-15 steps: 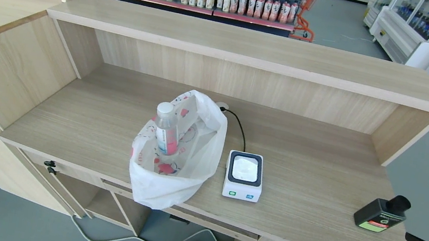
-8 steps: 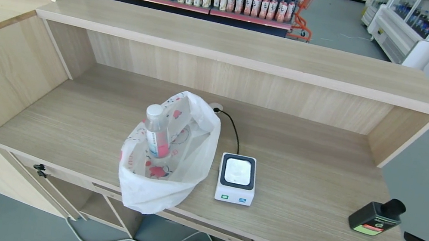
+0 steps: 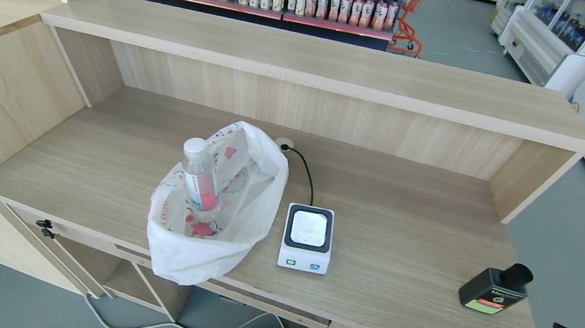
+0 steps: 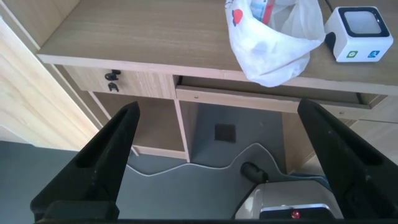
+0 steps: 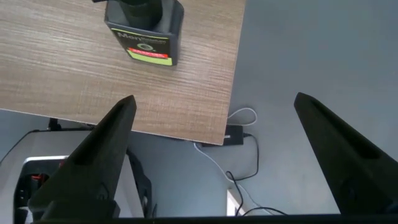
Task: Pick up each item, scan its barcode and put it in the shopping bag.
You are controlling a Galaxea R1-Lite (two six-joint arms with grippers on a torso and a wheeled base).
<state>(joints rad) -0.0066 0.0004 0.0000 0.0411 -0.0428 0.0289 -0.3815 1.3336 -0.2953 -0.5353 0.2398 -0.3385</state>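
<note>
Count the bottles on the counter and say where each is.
2: a clear bottle standing in the shopping bag, a dark bottle standing at the right end of the counter. The bag may hide more.

Left of the white square scanner [image 3: 307, 238] the white plastic shopping bag [image 3: 194, 254] blocks passage; rightward, bare wooden counter [image 3: 403, 248] runs to the dark bottle [image 3: 491, 287].

Legible text: "Men" (dark bottle [image 3: 493, 288] label, rest blurred).

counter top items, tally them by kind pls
shopping bag: 1
bottles: 2 (clear bottle standing in the shopping bag, dark bottle standing out on the wood)
scanner: 1
total: 4
</note>
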